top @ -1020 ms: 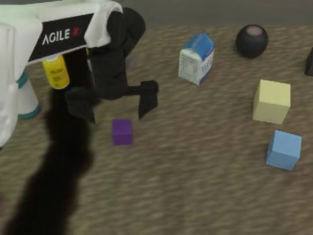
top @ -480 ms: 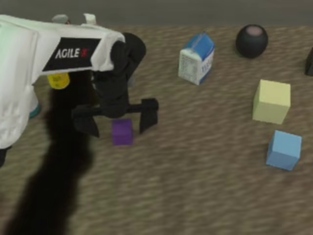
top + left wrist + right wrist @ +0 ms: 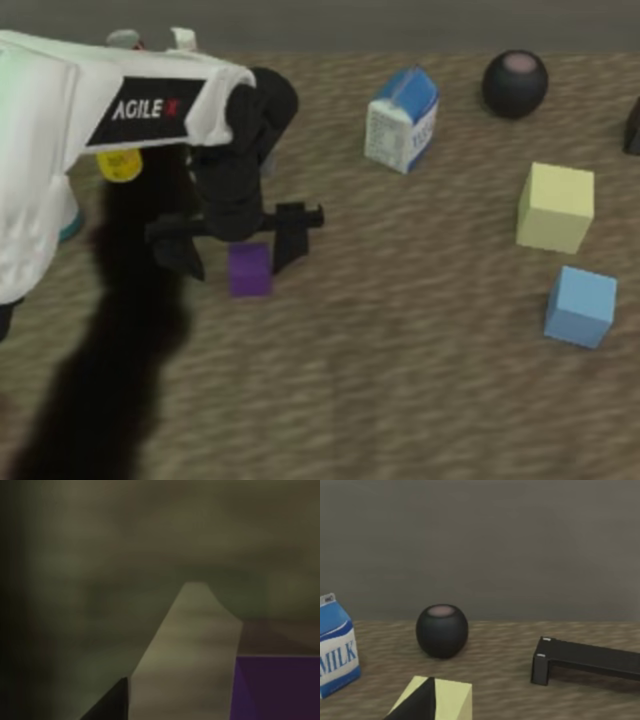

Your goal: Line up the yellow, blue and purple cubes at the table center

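Left gripper (image 3: 236,240) sat low over the purple cube (image 3: 249,269) on the left half of the table (image 3: 400,400), its two black fingers (image 3: 292,232) straddling the cube but not yet clamped on it. Compared with half a second before, the finger on the right side had drawn in closer to the cube; a second before, the gripper had hung higher and farther back, with the gap wider. Cube itself had not shifted. In the left wrist view, the purple cube (image 3: 277,687) filled the corner close to the lens, one dark fingertip (image 3: 110,705) beside it with carpet-like surface between.

Yellow cube (image 3: 556,207) lay well apart on the right side, the blue cube (image 3: 580,306) near it toward the front; neither had moved. Milk carton (image 3: 402,119) stood behind the centre, a black ball (image 3: 515,84) to its right, a yellow bottle (image 3: 119,164) half hidden under the left arm.

Right gripper (image 3: 412,705) showed only as a dark tip over the yellow cube's (image 3: 451,698) edge in its own wrist view; open or closed could not be told. A black bracket (image 3: 585,660) lay beyond.
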`<state>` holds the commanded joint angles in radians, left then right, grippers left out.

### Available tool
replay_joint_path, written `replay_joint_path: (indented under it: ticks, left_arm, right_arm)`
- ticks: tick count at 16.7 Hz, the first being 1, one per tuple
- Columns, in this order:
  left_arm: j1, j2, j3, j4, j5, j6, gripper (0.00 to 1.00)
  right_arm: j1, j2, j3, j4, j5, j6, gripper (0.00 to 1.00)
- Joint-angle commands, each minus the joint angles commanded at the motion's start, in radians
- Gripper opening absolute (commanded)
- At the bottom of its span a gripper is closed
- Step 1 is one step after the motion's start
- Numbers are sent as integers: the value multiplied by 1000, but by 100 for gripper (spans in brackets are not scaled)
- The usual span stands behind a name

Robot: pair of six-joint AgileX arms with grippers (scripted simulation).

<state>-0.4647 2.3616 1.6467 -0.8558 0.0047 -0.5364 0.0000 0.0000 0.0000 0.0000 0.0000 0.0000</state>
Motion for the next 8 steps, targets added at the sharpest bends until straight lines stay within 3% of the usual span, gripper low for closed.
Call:
replay_joint_path:
  ticks: [6,8]
  left_arm:
    - [0,0,0,0,0,0,2]
    - [0,0,0,0,0,0,0]
  right_arm:
    - [0,0,0,0,0,0,100]
    - [0,0,0,0,0,0,100]
